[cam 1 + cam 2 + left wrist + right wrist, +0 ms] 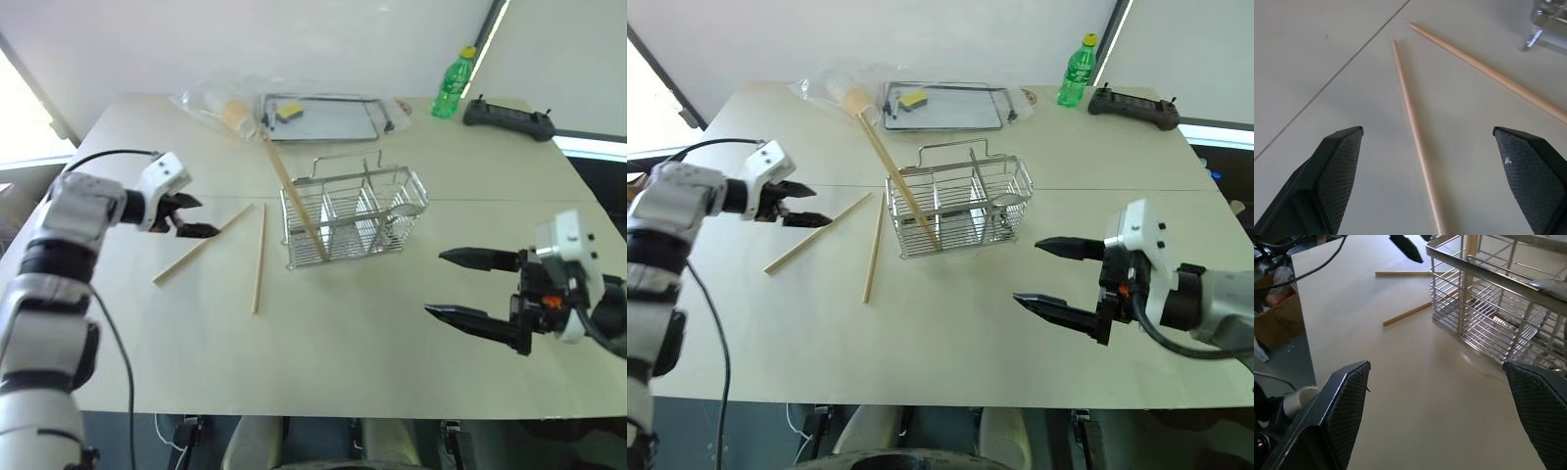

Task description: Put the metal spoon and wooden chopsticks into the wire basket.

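- Two wooden chopsticks (258, 257) lay on the table (353, 343) left of the wire basket (355, 217); one leaned inside it.
- The metal spoon (1006, 201) sat in the basket.
- Left gripper (191, 216) hovered spread above a stick.
- Right gripper (1050, 276) gaped, empty.

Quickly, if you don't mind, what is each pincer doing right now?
Left pincer: open, empty, over a wooden chopstick on the table.
Right pincer: open, holding nothing.
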Robot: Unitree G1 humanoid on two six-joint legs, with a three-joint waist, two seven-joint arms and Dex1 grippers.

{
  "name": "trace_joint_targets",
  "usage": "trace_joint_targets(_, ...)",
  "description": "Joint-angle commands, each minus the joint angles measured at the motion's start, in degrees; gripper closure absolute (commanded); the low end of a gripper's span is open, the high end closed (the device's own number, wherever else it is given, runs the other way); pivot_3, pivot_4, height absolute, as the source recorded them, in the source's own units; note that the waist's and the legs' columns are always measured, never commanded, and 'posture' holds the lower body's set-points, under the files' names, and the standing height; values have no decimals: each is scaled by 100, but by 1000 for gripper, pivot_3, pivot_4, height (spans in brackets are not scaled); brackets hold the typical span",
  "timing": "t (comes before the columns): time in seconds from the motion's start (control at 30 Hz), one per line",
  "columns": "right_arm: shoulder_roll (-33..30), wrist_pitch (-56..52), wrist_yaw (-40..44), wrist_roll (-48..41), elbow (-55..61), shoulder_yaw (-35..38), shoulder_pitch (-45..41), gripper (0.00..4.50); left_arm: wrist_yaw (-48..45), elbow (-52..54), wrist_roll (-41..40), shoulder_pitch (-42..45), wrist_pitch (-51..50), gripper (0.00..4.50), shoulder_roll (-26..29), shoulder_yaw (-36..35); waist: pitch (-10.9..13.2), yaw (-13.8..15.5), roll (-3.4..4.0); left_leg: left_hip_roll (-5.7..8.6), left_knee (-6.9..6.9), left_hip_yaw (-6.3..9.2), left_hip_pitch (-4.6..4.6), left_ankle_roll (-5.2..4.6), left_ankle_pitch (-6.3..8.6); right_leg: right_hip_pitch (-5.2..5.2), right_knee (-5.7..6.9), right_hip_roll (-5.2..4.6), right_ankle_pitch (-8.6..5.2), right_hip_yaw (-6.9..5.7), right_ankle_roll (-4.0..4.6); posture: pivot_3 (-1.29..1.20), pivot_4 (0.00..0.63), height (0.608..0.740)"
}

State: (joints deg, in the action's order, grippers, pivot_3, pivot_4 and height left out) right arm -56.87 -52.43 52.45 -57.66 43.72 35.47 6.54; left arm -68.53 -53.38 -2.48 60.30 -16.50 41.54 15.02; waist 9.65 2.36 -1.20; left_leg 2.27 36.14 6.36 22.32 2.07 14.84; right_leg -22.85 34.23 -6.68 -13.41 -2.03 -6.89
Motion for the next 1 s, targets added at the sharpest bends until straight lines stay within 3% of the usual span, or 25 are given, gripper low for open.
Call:
trace_joint_targets(0.03, -62, 79, -34, -239, 206, 456, 96, 50, 130, -943, 476, 566, 621, 0, -302, 94, 0, -15, -3, 1, 2, -2, 1, 0, 0, 2, -2, -1, 2, 0, -3, 0, 150, 709)
trace_joint_targets(0.27, 25, 43, -456, -688, 487, 871, 436, 50, 775, -2057, 1121, 1270, 873, 0, -930, 117, 1, -26, -11, -9, 0, 2, -7, -1, 0, 2, 7, 5, 3, -7, -6, 0, 150, 709)
trace_joint_targets(0.63, 180, 203, -1282, -1517, 806, 1395, 1006, 50, 1482, -2373, 1453, 1326, 774, 0, -1227, -79, 0, -12, -17, -4, 3, 4, -5, 0, 0, 6, 6, 0, 5, -7, -10, 0, 150, 709)
trace_joint_targets(0.73, 142, 232, -1386, -1726, 828, 1523, 1131, 0, 1410, -2405, 1455, 1253, 625, 873, -1290, -184, 0, -14, -17, -4, 4, 4, -7, 0, 0, 8, 7, 0, 6, -8, -9, 0, 150, 709)
trace_joint_targets(0.9, 69, 289, -1360, -1861, 818, 1692, 1346, 0, 1514, -2434, 1541, 1159, 448, 3374, -1291, -229, 0, -21, -17, -4, 4, 4, -9, 0, 0, 9, 9, 1, 6, -7, -9, 0, 150, 709)
trace_joint_targets(1.0, 20, 340, -1431, -1983, 732, 1722, 1339, 0, 1641, -2434, 1574, 1129, 413, 3374, -1263, -266, 0, -20, -18, -5, 5, 4, -13, 0, 0, 11, 11, 1, 6, -7, -10, 0, 150, 709)
